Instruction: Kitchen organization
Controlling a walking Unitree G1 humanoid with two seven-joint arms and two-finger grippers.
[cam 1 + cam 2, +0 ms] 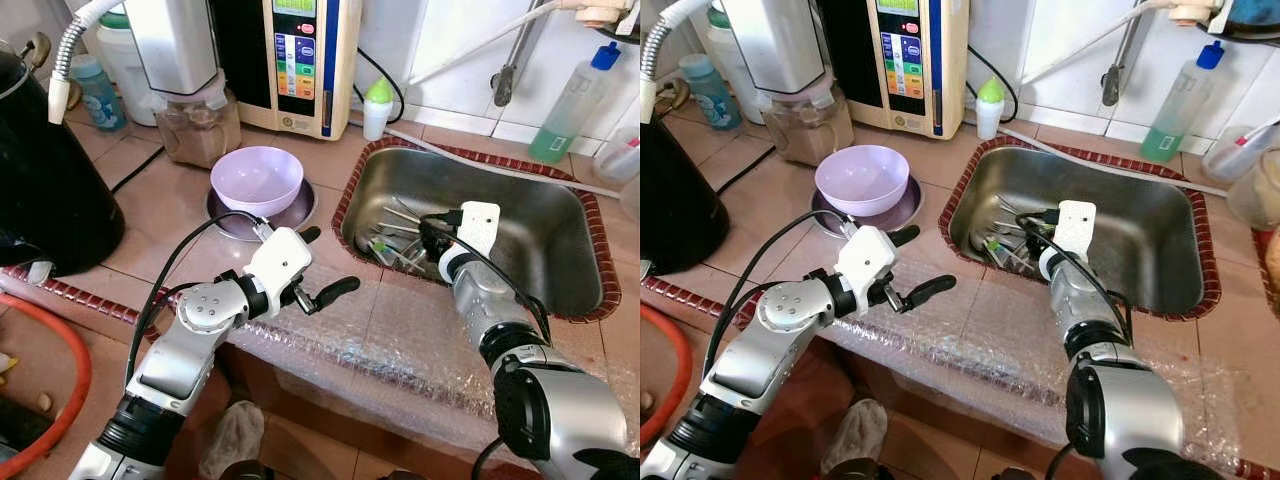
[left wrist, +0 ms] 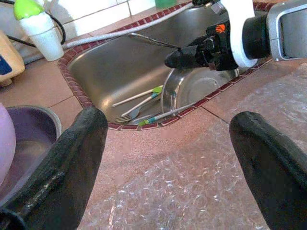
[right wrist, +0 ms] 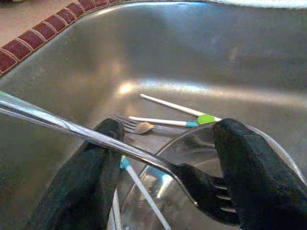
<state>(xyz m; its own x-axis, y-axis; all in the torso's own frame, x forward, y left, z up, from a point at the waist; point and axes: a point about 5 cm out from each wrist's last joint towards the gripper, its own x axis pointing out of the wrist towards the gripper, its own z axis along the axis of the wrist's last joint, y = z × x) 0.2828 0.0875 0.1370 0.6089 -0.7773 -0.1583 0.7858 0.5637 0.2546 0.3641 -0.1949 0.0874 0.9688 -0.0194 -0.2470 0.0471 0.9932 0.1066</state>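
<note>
Right jaws (image 1: 432,238) around fork (image 3: 120,146) — over sink (image 1: 560,235) with steel bowl (image 2: 201,88), cutlery

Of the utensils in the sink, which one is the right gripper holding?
The metal fork, lying across the open right gripper fingers and lifted; the other utensils lie loose on the sink bottom.

I see a brushed stainless sink (image 1: 540,230), a polished metal fork (image 3: 96,139), a glossy plastic bowl (image 1: 256,178), and matt terracotta counter tiles (image 1: 170,215).

Bright daylight, glare on sink (image 1: 560,240) steel, wrist views soft close up.
</note>
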